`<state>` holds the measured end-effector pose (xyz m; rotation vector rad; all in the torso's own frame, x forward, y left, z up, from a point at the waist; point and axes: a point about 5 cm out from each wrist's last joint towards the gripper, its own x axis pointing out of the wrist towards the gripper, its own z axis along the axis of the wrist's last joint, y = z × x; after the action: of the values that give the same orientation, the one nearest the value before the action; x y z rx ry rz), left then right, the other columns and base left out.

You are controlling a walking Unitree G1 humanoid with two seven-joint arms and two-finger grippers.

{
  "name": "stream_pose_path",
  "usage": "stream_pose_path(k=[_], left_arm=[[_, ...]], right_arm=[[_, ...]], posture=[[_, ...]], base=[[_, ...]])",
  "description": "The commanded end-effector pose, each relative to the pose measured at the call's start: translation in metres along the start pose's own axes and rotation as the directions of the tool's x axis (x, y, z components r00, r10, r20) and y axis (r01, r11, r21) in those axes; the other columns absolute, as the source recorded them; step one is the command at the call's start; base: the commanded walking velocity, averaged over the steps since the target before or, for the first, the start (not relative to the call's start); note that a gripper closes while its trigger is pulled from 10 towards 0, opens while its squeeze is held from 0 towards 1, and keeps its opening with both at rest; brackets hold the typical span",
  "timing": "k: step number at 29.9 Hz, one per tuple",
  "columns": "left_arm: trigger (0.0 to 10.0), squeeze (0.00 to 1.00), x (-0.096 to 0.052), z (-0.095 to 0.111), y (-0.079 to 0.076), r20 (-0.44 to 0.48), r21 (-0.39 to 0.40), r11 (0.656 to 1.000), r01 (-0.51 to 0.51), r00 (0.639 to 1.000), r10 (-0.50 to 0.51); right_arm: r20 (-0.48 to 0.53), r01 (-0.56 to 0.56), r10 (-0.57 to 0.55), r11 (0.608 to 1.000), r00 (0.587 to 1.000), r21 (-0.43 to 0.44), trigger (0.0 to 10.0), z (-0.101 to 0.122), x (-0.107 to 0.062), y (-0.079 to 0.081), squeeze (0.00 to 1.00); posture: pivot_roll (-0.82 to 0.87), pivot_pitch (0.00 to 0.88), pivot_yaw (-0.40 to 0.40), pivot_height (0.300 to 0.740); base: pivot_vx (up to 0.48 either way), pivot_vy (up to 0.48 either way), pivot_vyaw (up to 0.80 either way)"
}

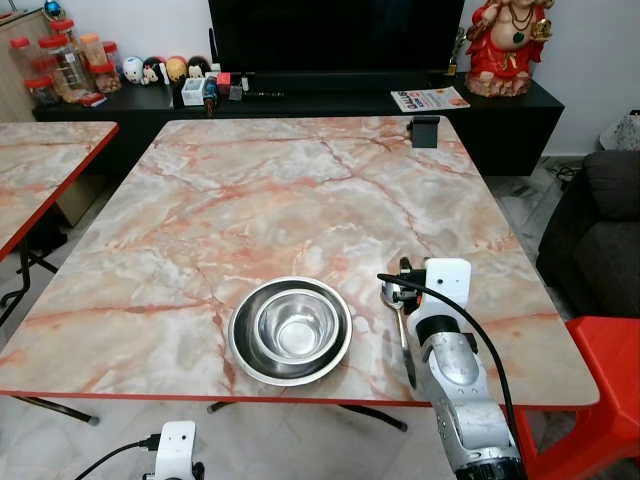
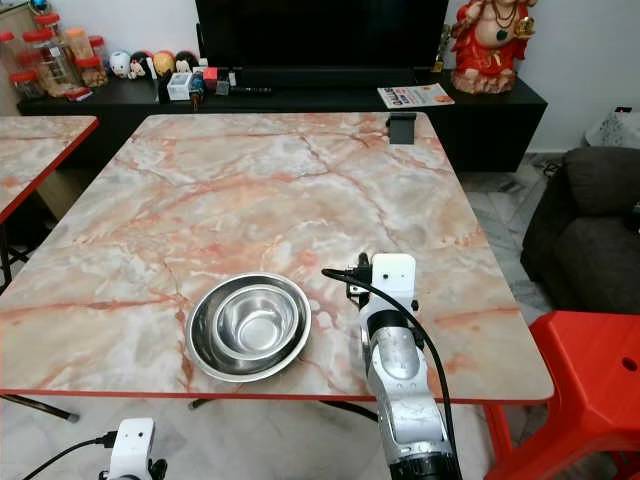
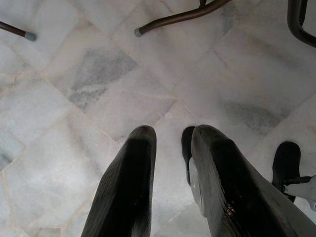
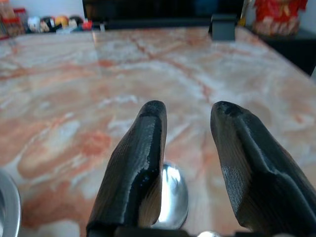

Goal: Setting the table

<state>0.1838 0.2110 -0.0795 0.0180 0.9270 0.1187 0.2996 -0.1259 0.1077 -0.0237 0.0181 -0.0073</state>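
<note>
I'm hovering the right gripper point(image 4: 187, 116), fingers apart, over the spoon point(image 1: 402, 325) on the worktop point(image 1: 300, 190) beside the bowl point(image 1: 291, 330); left gripper point(image 3: 170, 136) is hanging slightly apart.

Behind the marble table stands a long black cabinet point(image 1: 300, 100) with a big dark television point(image 1: 335, 35) on it. At its left end are jars with red lids point(image 1: 60, 60) and a row of small round figurines point(image 1: 160, 70). At its right end stands a red and gold statue point(image 1: 508, 45), with a magazine point(image 1: 430, 98) lying beside it. A dark grey sofa point(image 1: 600, 230) is on the right, near a red plastic stool point(image 1: 600, 400).
</note>
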Motion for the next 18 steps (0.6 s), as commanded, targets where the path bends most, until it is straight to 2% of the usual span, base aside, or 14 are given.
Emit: stream_pose_path(k=[1,6,8,11,14,15,16,18], left_arm=[[10.0,0.00,0.001,0.003,-0.001,0.003,0.001,1.000,0.000,1.000,0.000],[10.0,0.00,0.001,0.005,-0.003,0.006,-0.001,1.000,0.002,1.000,-0.002],[10.0,0.00,0.002,0.006,-0.003,0.011,-0.005,1.000,0.002,1.000,-0.002],[10.0,0.00,0.002,0.008,-0.005,0.017,-0.012,1.000,0.004,1.000,-0.004],[10.0,0.00,0.002,0.009,-0.006,0.026,-0.015,1.000,0.007,1.000,-0.006],[10.0,0.00,0.002,0.009,-0.006,0.026,-0.015,1.000,0.007,1.000,-0.006],[10.0,0.00,0.002,0.009,-0.006,0.026,-0.016,1.000,0.007,1.000,-0.007],[10.0,0.00,0.002,0.008,-0.007,0.026,-0.017,1.000,0.007,1.000,-0.007]], right_arm=[[0.055,0.002,-0.003,1.000,0.998,0.002,10.0,0.011,0.003,0.001,0.00],[0.127,0.031,-0.030,1.000,0.991,-0.001,10.0,0.019,0.003,-0.003,0.00],[0.148,0.085,-0.073,0.994,0.986,-0.075,10.0,0.018,0.004,-0.012,0.00],[0.148,0.106,-0.090,0.988,0.985,-0.109,10.0,0.014,0.004,-0.020,0.00],[0.164,0.166,-0.137,0.969,0.977,-0.182,10.0,0.010,0.004,-0.041,0.00],[0.164,0.166,-0.137,0.969,0.977,-0.182,10.0,0.010,0.004,-0.041,0.00],[0.157,0.227,-0.195,0.949,0.968,-0.218,10.0,0.007,0.003,-0.059,0.00],[0.159,0.303,-0.270,0.918,0.950,-0.256,10.0,0.004,0.000,-0.079,0.00]], posture=[[-0.05,0.000,0.027,0.740],[-0.05,0.000,0.026,0.740],[-0.06,0.000,0.028,0.740],[-0.06,0.000,0.027,0.740],[-0.06,0.000,0.023,0.740],[-0.06,0.000,0.023,0.740],[-0.06,0.000,0.019,0.740],[-0.06,0.000,0.019,0.740]], base=[[0.000,0.000,0.00],[0.000,0.000,0.00],[0.000,0.000,0.00],[0.000,0.000,0.00],[0.000,0.000,0.00],[0.000,0.000,0.00],[0.000,0.000,0.00],[0.000,0.000,0.00]])
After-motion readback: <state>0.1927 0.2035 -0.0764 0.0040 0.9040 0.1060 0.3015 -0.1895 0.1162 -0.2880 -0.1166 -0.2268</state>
